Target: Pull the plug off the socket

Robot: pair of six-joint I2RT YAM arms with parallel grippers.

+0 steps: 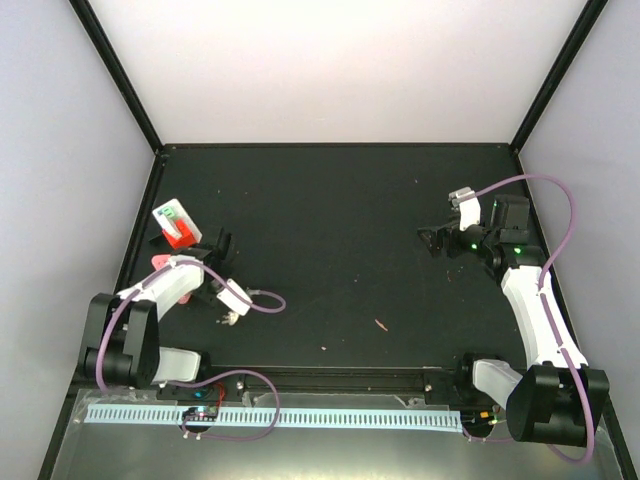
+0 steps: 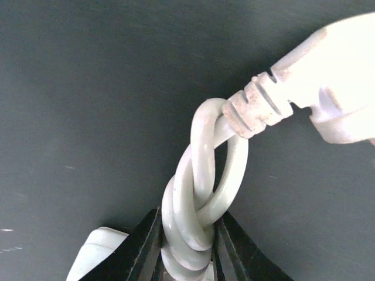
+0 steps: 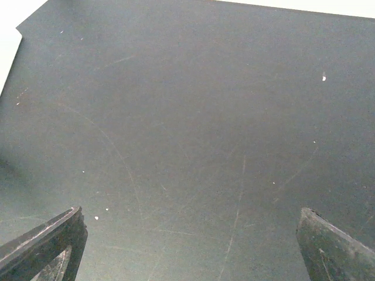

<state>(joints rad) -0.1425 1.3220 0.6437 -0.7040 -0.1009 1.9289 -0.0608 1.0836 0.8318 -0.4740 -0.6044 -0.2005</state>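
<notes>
Left wrist shows the left claw [image 2: 188, 221] clamped on the knotted cord [image 2: 202, 175]; right claw [image 3: 190, 213], three o'clock, gapes apart.

The left arm [image 1: 165, 285] sits folded low on its own side, elbow bent. The left gripper [image 2: 186, 240] is clamped, both black fingers [image 2: 140, 249] pressed against a knotted white cord [image 2: 183, 187]. The right arm [image 1: 530, 300] reaches forward and inward, the right gripper [image 3: 190, 234] hanging with jaws spread wide, nothing between them.
</notes>
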